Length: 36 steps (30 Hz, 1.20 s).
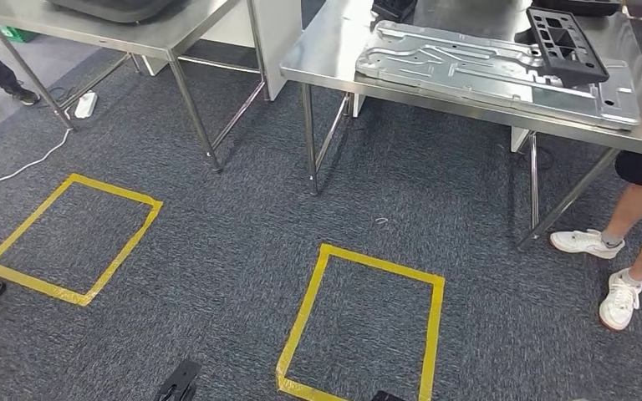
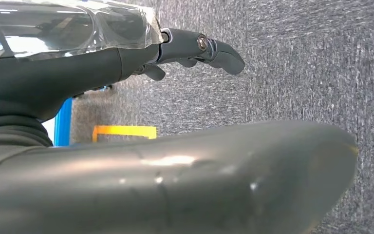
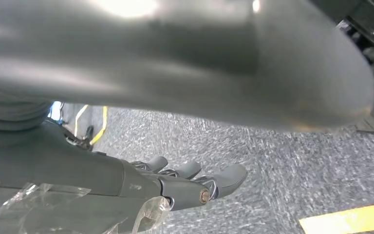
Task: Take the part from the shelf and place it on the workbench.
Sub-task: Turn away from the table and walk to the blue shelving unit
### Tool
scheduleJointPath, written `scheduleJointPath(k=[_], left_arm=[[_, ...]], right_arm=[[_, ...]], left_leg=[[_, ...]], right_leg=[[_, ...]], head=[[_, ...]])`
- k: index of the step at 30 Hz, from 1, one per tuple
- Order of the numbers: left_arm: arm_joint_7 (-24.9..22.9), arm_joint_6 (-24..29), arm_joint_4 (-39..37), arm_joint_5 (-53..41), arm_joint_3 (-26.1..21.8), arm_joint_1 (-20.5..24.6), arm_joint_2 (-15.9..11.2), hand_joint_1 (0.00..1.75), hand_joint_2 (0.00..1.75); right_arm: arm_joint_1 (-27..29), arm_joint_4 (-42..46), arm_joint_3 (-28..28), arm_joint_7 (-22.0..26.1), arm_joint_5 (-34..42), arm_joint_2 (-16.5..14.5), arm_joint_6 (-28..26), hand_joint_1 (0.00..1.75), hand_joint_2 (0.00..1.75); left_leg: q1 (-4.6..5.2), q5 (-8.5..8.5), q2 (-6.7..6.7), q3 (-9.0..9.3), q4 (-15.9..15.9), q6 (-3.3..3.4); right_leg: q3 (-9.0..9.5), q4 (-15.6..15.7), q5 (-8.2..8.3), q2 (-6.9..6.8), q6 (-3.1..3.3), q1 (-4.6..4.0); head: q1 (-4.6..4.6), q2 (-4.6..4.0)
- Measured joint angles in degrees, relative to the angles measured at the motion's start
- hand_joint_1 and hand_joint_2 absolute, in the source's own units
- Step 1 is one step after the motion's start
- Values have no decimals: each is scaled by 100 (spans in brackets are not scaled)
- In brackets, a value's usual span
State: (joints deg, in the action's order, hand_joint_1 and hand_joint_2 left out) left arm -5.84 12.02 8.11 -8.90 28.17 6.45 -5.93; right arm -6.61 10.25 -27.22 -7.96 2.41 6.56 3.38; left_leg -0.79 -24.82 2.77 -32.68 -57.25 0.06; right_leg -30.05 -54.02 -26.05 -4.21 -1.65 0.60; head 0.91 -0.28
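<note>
**Risk note: hands free, part lying on the surface**

The black frame part [image 1: 567,43] lies on the stamped metal plate [image 1: 501,71] atop the steel surface [image 1: 334,63]. Left hand [image 2: 185,51] and right hand [image 3: 190,183] hang over carpet, fingers loosely extended, holding nothing. A person's legs [image 1: 635,225] stand beside the surface; walking closer risks contact. The part overhangs the plate's ribs and could slide if nudged.

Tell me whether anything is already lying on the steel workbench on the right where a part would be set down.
Yes. A large stamped metal panel covers much of the workbench top, and a black plastic frame rests on the panel's far right end. A person's legs stand at the right corner. Bare steel remains at the left end.
</note>
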Motion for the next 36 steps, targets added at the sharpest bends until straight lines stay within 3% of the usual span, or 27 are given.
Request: scheduleJointPath(k=[2, 4, 5, 7, 9, 10, 11, 12, 13, 15, 17, 19, 21, 23, 25, 26, 27, 28, 30, 32, 34, 36], left_arm=[[0, 0, 0, -1, 2, 20, 2, 0, 0], [-13, 0, 0, 0, 3, 0, 4, 0, 0], [-21, 0, 0, 1, 3, -9, 4, 0, 0], [-38, 0, 0, -1, 3, -1, 5, 0, 0], [-51, 0, 0, -3, 3, 17, 6, 0, 0], [-60, 0, 0, -3, 3, 17, 7, 0, 0], [-66, -1, 0, -4, 3, 12, 7, 0, 0], [-70, -2, 0, -4, 3, 6, 8, 0, 0], [-72, -3, 0, -5, 3, 2, 8, 0, 0], [-74, -4, 0, -8, 3, 10, 9, 0, 0], [-75, -4, 1, -15, 3, 17, 10, 0, 0], [-73, -6, 1, -24, 5, -10, 8, 0, 0], [-70, -14, 0, -26, 17, -43, 14, 0, 0], [-68, -21, 0, -27, 27, -31, 22, 0, 0], [-68, -23, 0, -28, 31, -14, 26, 0, 0], [-68, -24, 0, -28, 33, -16, 28, 0, 0], [-68, -24, 0, -28, 36, -19, 30, 0, 0], [-68, -23, 0, -28, 38, -18, 30, 0, 0], [-68, -22, 0, -30, 43, 4, 30, 0, 0], [-68, -22, 0, -32, 46, 22, 30, 0, 0], [-68, -22, 0, -32, 46, 6, 29, 0, 0], [-67, -21, 0, -32, 47, -10, 29, 0, 0]], right_arm=[[-6, 0, -32, 5, -2, 3, 3, 0, 0], [-21, 0, -54, 21, -4, 7, 3, 0, 0], [-26, 0, -61, 31, -5, 9, 3, 0, 0], [-20, 0, -79, 50, -8, 11, 4, 0, 0], [-3, 0, -98, 60, -8, 10, 6, 0, 0], [4, 0, -104, 62, -8, 10, 9, 0, 0], [9, 0, -108, 62, -7, 11, 13, 0, 0], [11, 0, -109, 62, -7, 11, 17, 0, 0], [11, 0, -110, 62, -7, 13, 21, 0, 0], [13, -1, -110, 62, -7, 19, 26, 0, 0], [7, -2, -110, 62, -7, 22, 31, 0, 0], [-14, -2, -110, 62, -5, 8, 40, 0, 0], [-26, -1, -110, 62, -3, -6, 47, 0, 0], [-14, -1, -109, 61, -3, -5, 47, 0, 0], [-2, -4, -108, 60, -3, 0, 48, 0, 0], [-2, -6, -108, 60, -3, 2, 50, 0, 0], [-6, -8, -108, 61, -3, 1, 52, 0, 0], [-11, -9, -109, 61, -3, -3, 56, 0, 0], [-13, -9, -110, 62, -3, -10, 61, 0, 0], [-14, -13, -110, 62, -4, -12, 62, 0, 0], [-30, -15, -110, 64, -7, -12, 62, 0, 0], [-42, -16, -110, 68, -13, -10, 63, 0, 0]], left_leg=[[32, 60, 76, 88, 259, 67], [37, 86, -53, 58, 261, 148], [35, 100, -113, 51, 267, 184], [16, 127, -231, 44, 277, 246], [22, 136, -369, 36, 276, 279], [27, 138, -449, 35, 274, 284], [30, 139, -532, 38, 272, 288], [31, 140, -619, 46, 270, 288], [27, 140, -705, 58, 268, 286], [31, 137, -857, 62, 256, 265], [32, 151, -985, 22, 251, 209], [16, 174, -1094, -26, 260, 139], [24, 58, -891, -137, 83, 75], [32, -289, -515, -455, -578, 13], [13, -588, -368, -825, -1365, -32], [4, -601, -347, -897, -1523, -44], [-2, -507, -325, -848, -1437, -47], [-4, -331, -276, -684, -1116, -42], [31, 9, -7, -239, -256, -2], [72, 128, 161, -25, 190, 65], [88, 136, 49, -37, 225, 133], [76, 165, -90, -43, 253, 202]], right_leg=[[0, -18, -22, -96, -52, -43], [1, -33, -47, -146, -93, -30], [-27, -109, -120, -77, -114, -13], [-238, -603, -445, 180, -151, 11], [-608, -1412, -817, 342, -160, 9], [-749, -1701, -892, 369, -159, 7], [-798, -1786, -853, 384, -153, 6], [-737, -1632, -705, 405, -142, 6], [-575, -1272, -482, 466, -127, 11], [-211, -458, -125, 745, -90, 34], [-66, -113, -46, 911, -63, 40], [-62, -87, -40, 790, -21, 41], [-52, -55, -18, 639, 44, 56], [-45, -40, -17, 473, 92, 46], [-43, -43, -30, 301, 112, 30], [-39, -43, -39, 224, 114, 27], [-31, -44, -48, 156, 110, 26], [-15, -44, -62, 90, 99, 27], [28, -53, -105, -34, 52, 1], [60, -57, -141, -151, -2, -43], [76, -46, -157, -265, -42, -52], [35, -176, -287, -106, -82, -21]], head=[[-15, 1], [-28, 0], [-29, 1], [-35, 1], [-42, 1], [-44, 0], [-44, 1], [-43, 1], [-43, 1], [-44, 0], [-44, 0], [-43, 1], [-32, 1], [-16, 0], [-10, -1], [-9, -1], [-8, -1], [-8, -1], [-7, -1], [-17, 0], [-29, 1], [-30, 1]])
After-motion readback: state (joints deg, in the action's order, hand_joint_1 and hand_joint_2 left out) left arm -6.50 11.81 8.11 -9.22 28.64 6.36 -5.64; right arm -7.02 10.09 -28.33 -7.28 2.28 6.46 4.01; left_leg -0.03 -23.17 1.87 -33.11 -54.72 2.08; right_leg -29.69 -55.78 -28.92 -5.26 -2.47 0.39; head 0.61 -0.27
